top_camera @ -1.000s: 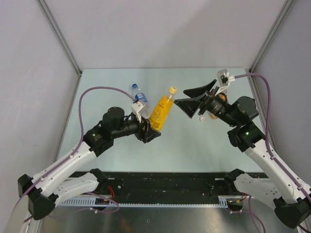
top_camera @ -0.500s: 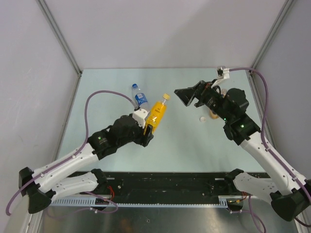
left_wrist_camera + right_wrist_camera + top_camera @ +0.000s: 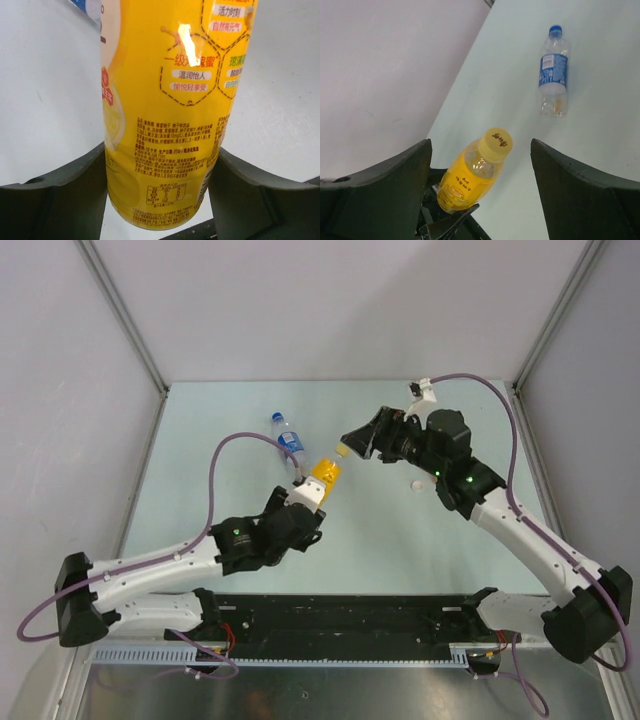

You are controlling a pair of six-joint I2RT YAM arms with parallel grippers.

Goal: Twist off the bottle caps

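My left gripper (image 3: 312,498) is shut on the lower body of the yellow bottle (image 3: 325,473), holding it off the table with its yellow cap (image 3: 343,450) aimed at the right arm. In the left wrist view both fingers (image 3: 65,192) press the bottle's sides (image 3: 170,100). My right gripper (image 3: 481,146) is open, its jaws just short of the yellow cap (image 3: 495,144) without touching it. The clear bottle (image 3: 289,439) with blue label and blue cap (image 3: 555,31) lies on the table behind. A pale cap (image 3: 418,485) lies loose by the right arm.
The pale green table (image 3: 380,530) is boxed in by grey walls on the left (image 3: 70,390), back and right. The clear bottle (image 3: 553,72) lies just past the held bottle. A black rail (image 3: 340,615) runs along the near edge between the arm bases.
The left arm has stood the yellow bottle more upright. The right gripper has come left toward the cap, and its jaws have narrowed a little.
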